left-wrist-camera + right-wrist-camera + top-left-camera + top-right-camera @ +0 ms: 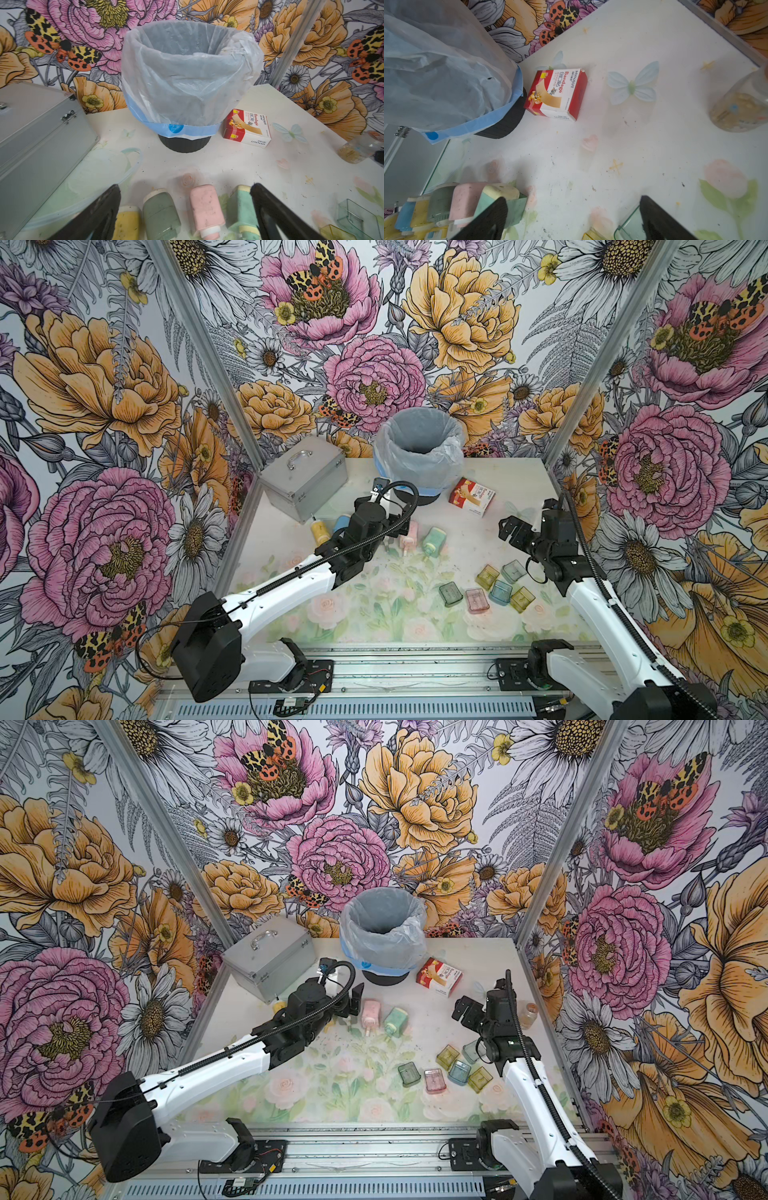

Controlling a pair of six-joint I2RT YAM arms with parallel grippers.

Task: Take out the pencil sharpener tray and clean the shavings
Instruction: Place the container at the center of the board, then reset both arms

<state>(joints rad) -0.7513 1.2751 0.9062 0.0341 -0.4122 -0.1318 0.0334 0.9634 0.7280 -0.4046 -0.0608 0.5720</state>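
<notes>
Pink sharpener (206, 208) just beside spread left tool (185, 187), apparently untouched

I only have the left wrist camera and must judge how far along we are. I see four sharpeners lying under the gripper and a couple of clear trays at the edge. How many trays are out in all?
Observer: Six trays lie in one cluster, close to the right arm.
Operator: Is the right gripper holding anything?
Observer: No. In the right wrist view the right gripper is open, with nothing between its fingers.
Operator: Any sharpener I'm missing?
Observer: A blue sharpener, toward the metal case.
</notes>
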